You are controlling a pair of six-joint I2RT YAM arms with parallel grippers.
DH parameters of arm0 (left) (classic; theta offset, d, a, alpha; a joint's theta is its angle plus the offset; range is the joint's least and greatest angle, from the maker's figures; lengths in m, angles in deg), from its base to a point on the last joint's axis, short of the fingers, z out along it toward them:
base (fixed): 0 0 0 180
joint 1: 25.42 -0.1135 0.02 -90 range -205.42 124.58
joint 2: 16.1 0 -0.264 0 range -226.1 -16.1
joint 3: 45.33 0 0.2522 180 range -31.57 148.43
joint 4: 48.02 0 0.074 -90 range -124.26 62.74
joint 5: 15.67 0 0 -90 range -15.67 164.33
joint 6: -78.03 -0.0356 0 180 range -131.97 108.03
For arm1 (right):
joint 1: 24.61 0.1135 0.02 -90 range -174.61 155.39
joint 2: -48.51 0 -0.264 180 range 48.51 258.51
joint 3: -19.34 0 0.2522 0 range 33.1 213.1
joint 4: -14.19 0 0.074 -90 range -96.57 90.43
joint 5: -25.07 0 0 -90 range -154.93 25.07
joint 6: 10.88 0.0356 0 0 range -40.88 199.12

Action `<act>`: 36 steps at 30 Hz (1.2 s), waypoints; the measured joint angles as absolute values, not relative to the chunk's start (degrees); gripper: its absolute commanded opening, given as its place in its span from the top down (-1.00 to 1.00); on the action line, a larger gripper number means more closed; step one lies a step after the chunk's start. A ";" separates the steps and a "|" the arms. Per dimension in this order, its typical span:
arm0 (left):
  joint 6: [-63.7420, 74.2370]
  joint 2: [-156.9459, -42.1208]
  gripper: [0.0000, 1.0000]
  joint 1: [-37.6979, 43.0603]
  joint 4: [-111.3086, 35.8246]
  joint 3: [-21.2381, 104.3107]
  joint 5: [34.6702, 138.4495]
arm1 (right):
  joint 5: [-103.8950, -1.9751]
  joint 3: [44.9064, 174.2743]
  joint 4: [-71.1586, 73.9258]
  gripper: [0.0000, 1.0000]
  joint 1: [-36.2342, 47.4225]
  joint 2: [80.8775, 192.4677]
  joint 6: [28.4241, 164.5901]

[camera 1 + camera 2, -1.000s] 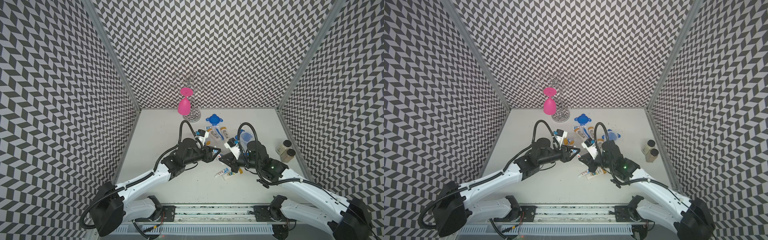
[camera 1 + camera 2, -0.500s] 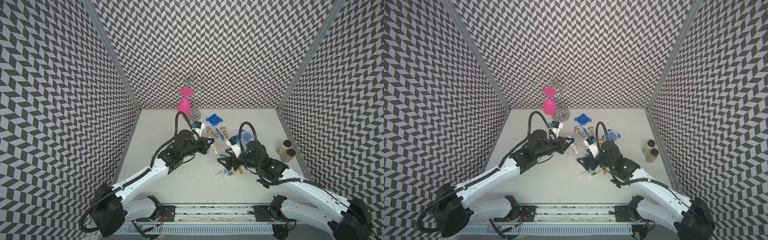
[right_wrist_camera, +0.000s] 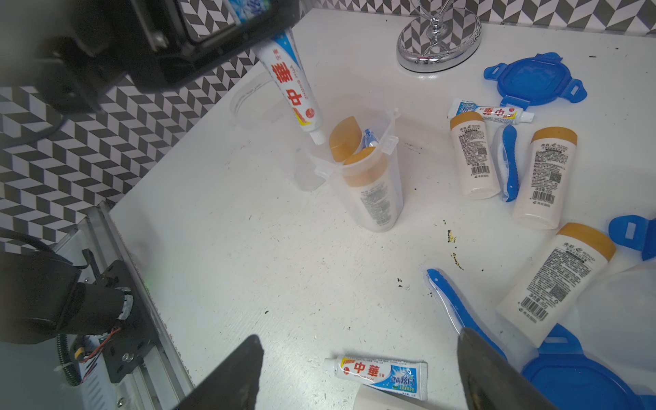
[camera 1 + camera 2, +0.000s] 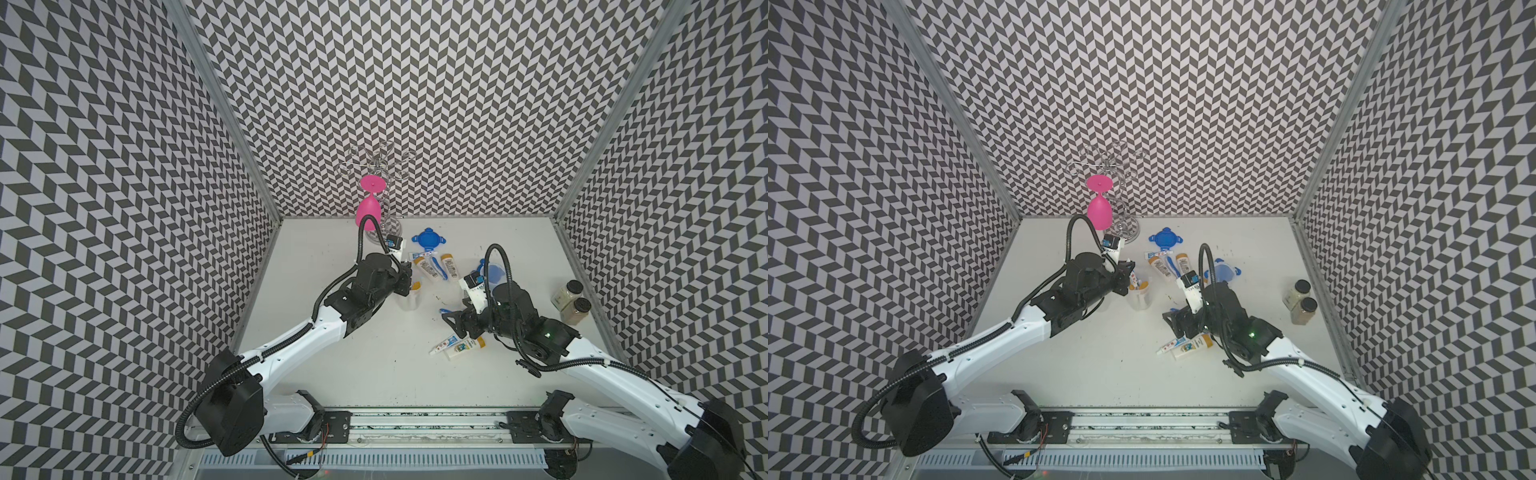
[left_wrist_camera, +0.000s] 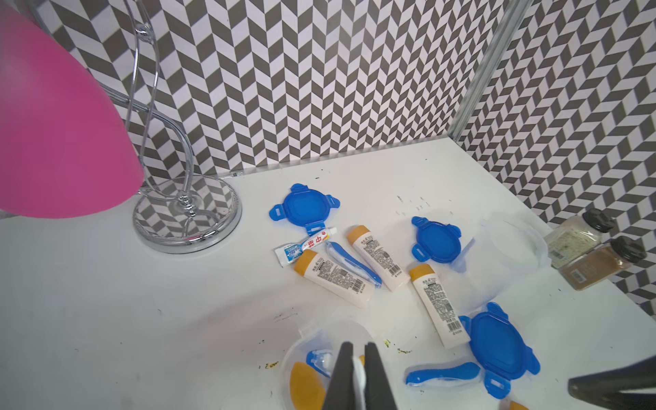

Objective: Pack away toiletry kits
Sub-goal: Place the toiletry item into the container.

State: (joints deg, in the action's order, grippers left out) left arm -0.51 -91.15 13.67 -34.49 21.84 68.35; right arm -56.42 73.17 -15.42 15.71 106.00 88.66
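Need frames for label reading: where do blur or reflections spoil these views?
Left wrist view: the near pink plastic goblet is soft, the silver wire rack's round base mirrors the chevron wall, labels on the white orange-capped bottles are sharp. Right wrist view: the left gripper is blurred, its white red-lettered toothpaste tube crisp. Both top views: even light, print too small.

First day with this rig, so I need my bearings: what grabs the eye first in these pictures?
A pink goblet hangs upside down on a silver wire rack at the back of the table. Mid-table, the left gripper pinches a toothpaste tube tip-down over a clear jar holding two yellow-capped bottles and a toothbrush. Blue lids, loose bottles and tubes lie scattered beside it, with the right gripper open nearby.
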 measured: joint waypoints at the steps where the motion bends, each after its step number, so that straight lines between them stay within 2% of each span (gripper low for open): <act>1: -0.99 -91.32 1.00 13.67 -34.75 21.69 67.92 | -56.53 73.28 -15.64 -0.69 15.71 106.20 88.66; 9: -2.98 -95.06 1.00 13.70 -36.59 20.05 67.11 | -59.26 74.51 -18.51 -0.71 15.23 108.39 89.25; 15: -3.59 -96.83 0.98 13.72 -36.72 18.63 67.13 | -61.93 78.09 -22.70 -0.72 11.51 110.59 90.11; 20: -3.77 -96.81 0.41 13.72 -37.20 18.58 67.39 | -64.01 83.29 -28.12 -0.71 7.38 115.42 90.15; 25: -3.70 -96.18 -0.05 13.85 -37.83 17.56 67.96 | -65.71 87.80 -33.02 -0.72 4.23 117.19 91.00; 31: -3.20 -93.25 -0.91 13.91 -37.90 16.81 69.47 | -66.78 87.67 -37.59 -0.75 -0.71 115.29 94.41; 32: -2.91 -92.33 -0.99 13.94 -37.83 16.81 69.84 | -66.69 86.84 -38.13 -0.76 -2.35 114.26 95.13; 36: -1.60 -87.94 -0.99 13.94 -37.53 16.81 72.00 | -65.93 82.44 -38.64 -0.77 -7.81 110.18 97.47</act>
